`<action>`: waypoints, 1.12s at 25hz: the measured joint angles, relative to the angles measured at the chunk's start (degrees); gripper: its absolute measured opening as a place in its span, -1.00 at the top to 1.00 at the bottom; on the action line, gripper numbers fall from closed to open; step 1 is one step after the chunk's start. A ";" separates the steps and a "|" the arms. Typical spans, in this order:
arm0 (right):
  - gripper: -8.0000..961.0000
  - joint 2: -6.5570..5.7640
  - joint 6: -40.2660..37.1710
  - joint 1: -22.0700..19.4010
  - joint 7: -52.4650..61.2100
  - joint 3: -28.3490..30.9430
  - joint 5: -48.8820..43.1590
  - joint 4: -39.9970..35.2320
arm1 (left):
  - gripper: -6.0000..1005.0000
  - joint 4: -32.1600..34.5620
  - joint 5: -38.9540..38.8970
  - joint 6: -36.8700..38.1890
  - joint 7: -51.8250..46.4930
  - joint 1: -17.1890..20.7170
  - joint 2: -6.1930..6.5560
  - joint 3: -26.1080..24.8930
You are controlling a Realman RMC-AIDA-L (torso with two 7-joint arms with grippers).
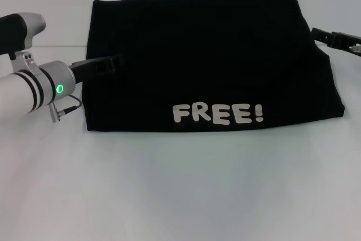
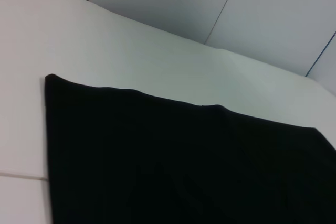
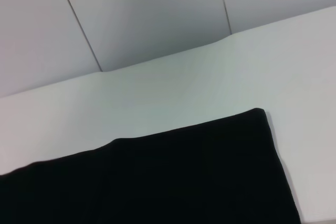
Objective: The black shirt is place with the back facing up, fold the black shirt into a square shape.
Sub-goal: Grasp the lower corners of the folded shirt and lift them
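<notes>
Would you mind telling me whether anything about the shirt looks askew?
The shirt is folded but lopsided: its right edge slants outward toward the near corner, while the left edge runs straight. The "FREE!" lettering faces up.

Plain black shirt (image 1: 208, 55) with white cartoon lettering (image 1: 218, 113) reading FREE!, white table (image 1: 169, 184), pale grey wall panels (image 3: 147, 14), silver-white left arm (image 1: 34, 86) with black bands and a green light ring (image 1: 59, 88)

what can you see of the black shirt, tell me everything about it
The black shirt is plain, soft-looking fabric, already folded into a wide, roughly rectangular block lying flat on the white table. White cartoon lettering "FREE!" faces up near its front edge. The left gripper sits at its left edge and the right gripper by its right edge; neither grip is clear.
</notes>
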 joint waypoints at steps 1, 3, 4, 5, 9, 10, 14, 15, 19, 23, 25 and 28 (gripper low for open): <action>-0.66 -0.07 -0.36 -0.18 0.00 -0.03 0.35 -0.03 | 0.74 0.09 0.04 -0.31 0.00 0.03 0.06 0.12; -0.66 -0.18 -1.20 -0.70 -0.11 -0.17 1.79 -0.14 | 0.52 0.26 0.04 -0.88 -0.01 0.09 0.18 0.31; -0.66 -0.23 -1.67 -1.01 -0.22 -0.25 2.63 -0.19 | 0.42 1.05 0.04 -2.17 -0.02 0.18 0.43 0.49; -0.66 -0.28 -2.23 -1.28 -0.30 -0.26 3.38 -0.24 | 0.35 1.19 0.04 -2.26 -0.02 0.19 0.45 0.50; -0.66 -0.65 -4.10 -2.39 -0.43 -0.25 4.94 -0.30 | 0.09 3.56 0.04 -1.37 -0.08 1.04 0.51 0.60; -0.66 -0.69 -4.54 -2.62 -0.43 -0.25 4.98 -0.31 | 0.02 4.14 0.04 -0.46 -0.30 1.46 0.50 0.79; -0.66 -1.06 -6.91 -3.80 -0.40 -0.19 5.02 -0.34 | -0.18 7.63 -0.08 6.21 -2.65 3.94 0.32 2.27; -0.66 -1.23 -7.83 -4.22 -0.33 -0.13 5.02 -0.36 | -0.23 8.66 -0.10 8.35 -3.22 4.76 0.19 2.68; -0.66 -2.31 -14.11 -5.90 -0.12 0.10 5.05 -0.42 | -0.41 12.69 -0.02 17.31 -5.45 8.57 0.07 4.09; -0.66 -3.78 -22.35 -7.88 -0.13 -0.33 4.87 -0.47 | -0.71 16.40 0.06 27.05 -6.09 12.94 -0.13 5.37; -0.66 -4.50 -26.09 -8.89 0.12 -0.33 4.67 -0.49 | -0.81 17.75 0.10 29.94 -6.09 14.50 -0.24 6.47; -0.66 -4.98 -28.67 -10.19 0.35 0.09 4.87 -0.49 | -0.81 19.38 0.43 32.24 -6.05 16.51 -0.36 9.10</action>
